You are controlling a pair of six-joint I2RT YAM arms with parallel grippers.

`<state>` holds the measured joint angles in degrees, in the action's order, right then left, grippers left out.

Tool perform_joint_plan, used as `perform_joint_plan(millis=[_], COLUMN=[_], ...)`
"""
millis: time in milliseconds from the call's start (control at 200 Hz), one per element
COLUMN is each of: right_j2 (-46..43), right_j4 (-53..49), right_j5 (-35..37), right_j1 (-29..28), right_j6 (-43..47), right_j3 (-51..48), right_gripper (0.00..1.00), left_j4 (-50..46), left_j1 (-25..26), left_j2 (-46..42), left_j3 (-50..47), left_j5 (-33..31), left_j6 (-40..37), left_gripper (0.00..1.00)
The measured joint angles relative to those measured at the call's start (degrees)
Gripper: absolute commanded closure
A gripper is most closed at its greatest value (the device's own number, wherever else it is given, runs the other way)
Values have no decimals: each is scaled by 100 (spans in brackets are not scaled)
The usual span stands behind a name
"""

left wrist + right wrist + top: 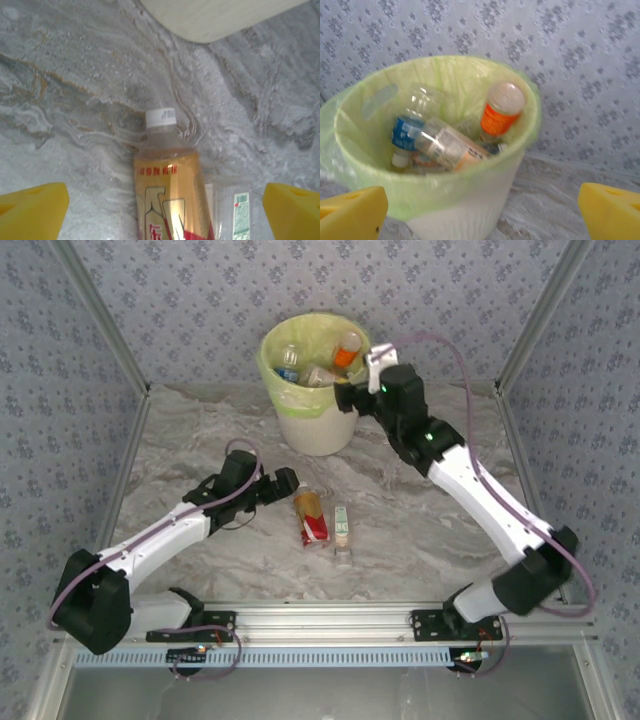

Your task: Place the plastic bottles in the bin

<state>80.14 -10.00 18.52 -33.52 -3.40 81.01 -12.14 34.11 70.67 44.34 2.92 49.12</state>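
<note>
Left claw [162,215] first: it's spread wide with nothing in it. In its wrist view the yellow pads [32,212] sit in the two bottom corners. The amber bottle [170,195] lies bottom centre between them, white cap pointing up the frame. A small clear bottle [240,210] lies just beside it towards the bottom right, also inside the gap. Both are flat on the marble bench [75,75].

Right claw [482,212] is spread and empty too, hanging near the bin [470,175], which takes up the middle of its view. An orange-label bottle [501,112] leans against the far wall inside. A blue-label one [402,132] and a clear one [447,147] lie lower down.

What worries me:
- If I close the left claw where it is, I reckon it catches both bottles and one squirts out sideways.
- A round bottle could roll out from between the pads.
- In the top view the right arm sits at the bin's lower-right rim, so swinging the left arm in could clash with it or shove the bin over.
</note>
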Motion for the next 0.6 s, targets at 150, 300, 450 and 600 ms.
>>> perform_joint_plan(millis=[150,300,450,600], right_j2=[-953,-1602,-2153,-2815], right_j4=[127,-184,-398,-286], right_j5=[402,890,1156,1285], right_j1=[0,125,374,461], right_j6=[-317,-758,-1123,-1329], right_j3=[-1202,-2079,-2870,-3508], right_gripper=[0,0,0,0], left_j4=[-398,-629,-1003,-1502], left_j1=[446,761,957,1036], left_j2=[76,317,697,1207], left_j3=[229,413,789,1235], left_j5=[-280,-385,-387,-387], left_j6=[0,-22,-125,-173], left_gripper=[0,1,0,0])
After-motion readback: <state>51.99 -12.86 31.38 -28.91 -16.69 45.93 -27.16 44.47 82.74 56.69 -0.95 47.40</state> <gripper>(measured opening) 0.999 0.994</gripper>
